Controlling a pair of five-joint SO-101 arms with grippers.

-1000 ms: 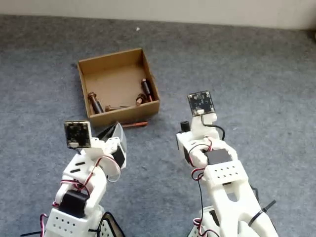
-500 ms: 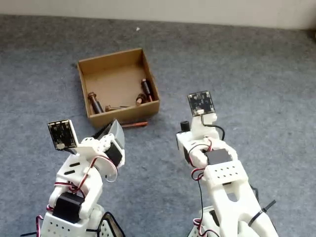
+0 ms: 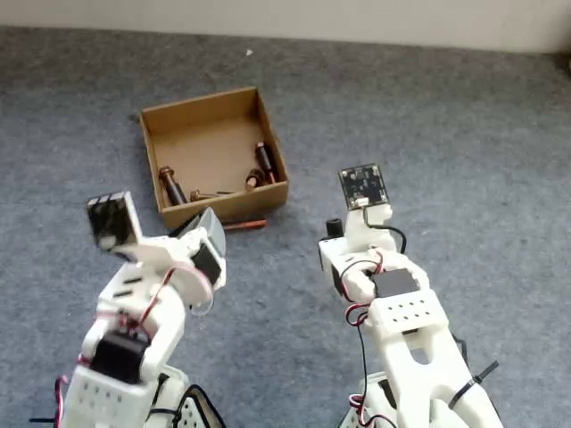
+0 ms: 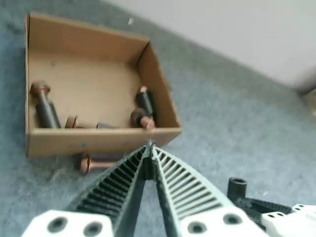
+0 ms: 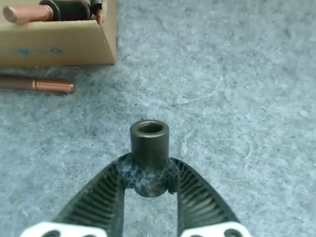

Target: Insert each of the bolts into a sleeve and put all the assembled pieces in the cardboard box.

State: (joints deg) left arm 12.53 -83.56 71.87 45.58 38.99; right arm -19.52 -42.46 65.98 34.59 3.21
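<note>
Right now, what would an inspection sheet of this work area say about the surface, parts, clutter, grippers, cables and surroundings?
Surface: grey carpet-like mat.
Job's things: open cardboard box with several assembled pieces inside. One bare bolt lies on the mat just outside the box's near wall. One black sleeve is held upright.
Clutter: nothing seen.
Grippers: left gripper is shut and empty, above the mat near the loose bolt. Right gripper is shut on the sleeve.
Cables: red, white and black wires run along both arms, close to their bodies.
Surroundings: a pale wall runs along the mat's far edge.
</note>
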